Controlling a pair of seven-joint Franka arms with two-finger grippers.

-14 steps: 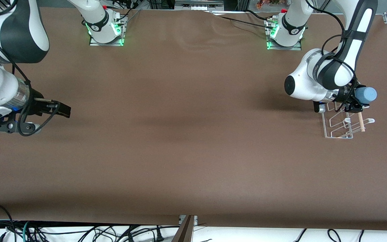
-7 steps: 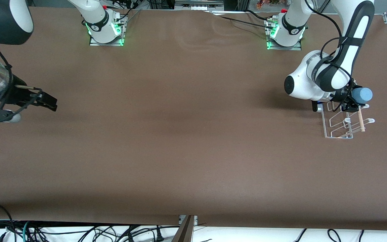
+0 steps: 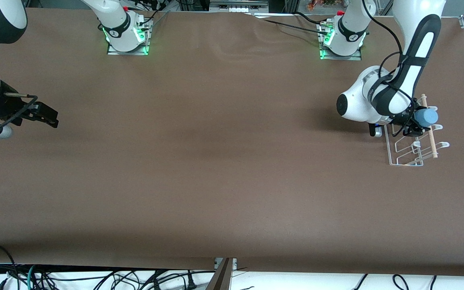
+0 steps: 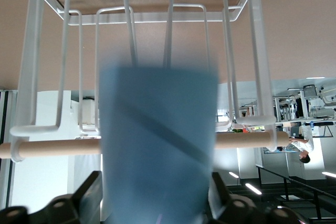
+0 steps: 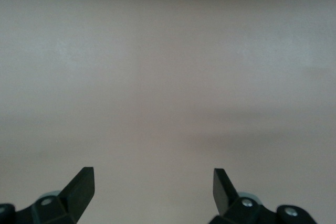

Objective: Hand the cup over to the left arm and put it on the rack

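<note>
**Blue cup is upside down in the left jaws, at the rack's pegs**

Blue plastic is what you see first: the cup (image 3: 425, 117) is clamped in the left gripper (image 3: 416, 122), over the end of the rack (image 3: 405, 155) that is farther from the front camera. The handover is already done, so I judge that only the placing is left.

The relation that matters is the cup's long axis against the rack. The cup is upside down, and its axis stands about upright to the worktop (image 3: 224, 161), across the way the jaws point. It crosses the wooden dowel (image 3: 431, 139) of the rack almost at a right angle. The left arm is the only one near; the right gripper (image 3: 44, 117) waits at the right arm's end of the worktop, well apart, with its jaws apart and holding nothing.

The front view gives you the place over the rack, but the arm's wrist hides how the cup sits among the wires. The left wrist view shows this: the cup (image 4: 157, 145) is centred between the black fingers (image 4: 86, 198), the dowel (image 4: 50, 148) passes across it, and two white pegs (image 4: 149, 24) stand in line with the cup. Whether the cup already touches the dowel or a peg, you cannot tell from either view. The right wrist view shows only bare worktop (image 5: 168, 77) between the open fingers (image 5: 81, 187).
</note>
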